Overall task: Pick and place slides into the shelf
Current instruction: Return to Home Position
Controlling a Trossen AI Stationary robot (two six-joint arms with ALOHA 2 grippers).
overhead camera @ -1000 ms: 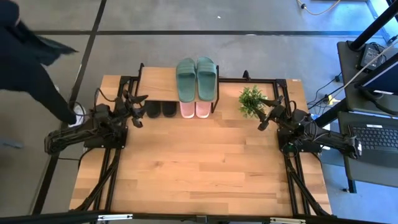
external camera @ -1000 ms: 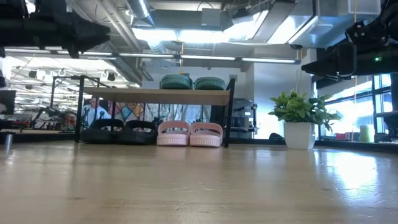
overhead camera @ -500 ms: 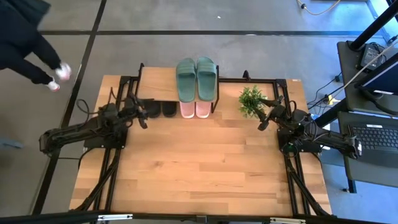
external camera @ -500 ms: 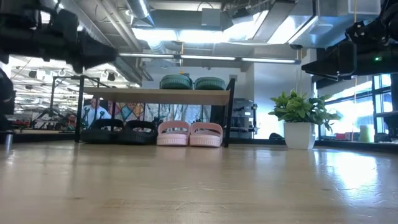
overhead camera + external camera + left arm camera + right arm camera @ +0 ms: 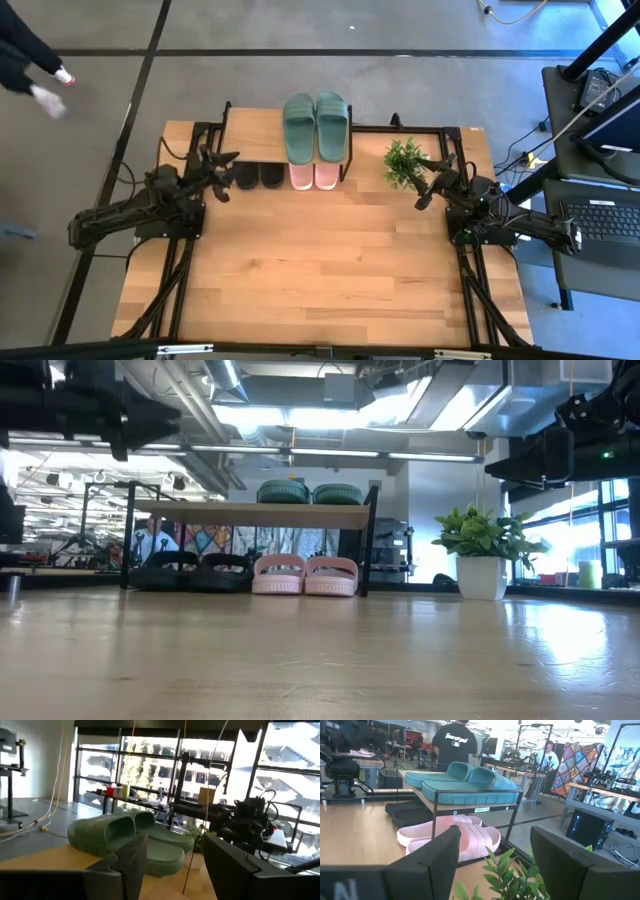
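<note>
- Sitting side by side on the shelf's (image 5: 255,135) light top board, the dark green slides (image 5: 317,127) show wide straps.
- Pale pink slides (image 5: 313,176) and black slides (image 5: 259,175) rest beneath; the black pair looks half hidden.
- The left pincer (image 5: 222,175), by the shelf's end, and the right pincer (image 5: 430,182) both gape empty.

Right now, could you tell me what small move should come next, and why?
Probably draw the left tool away from the shelf toward its rest pose: green slides lie on top, pink slides and black slides sit underneath, and both tools are open and empty. The right tool waits by the plant.
</note>
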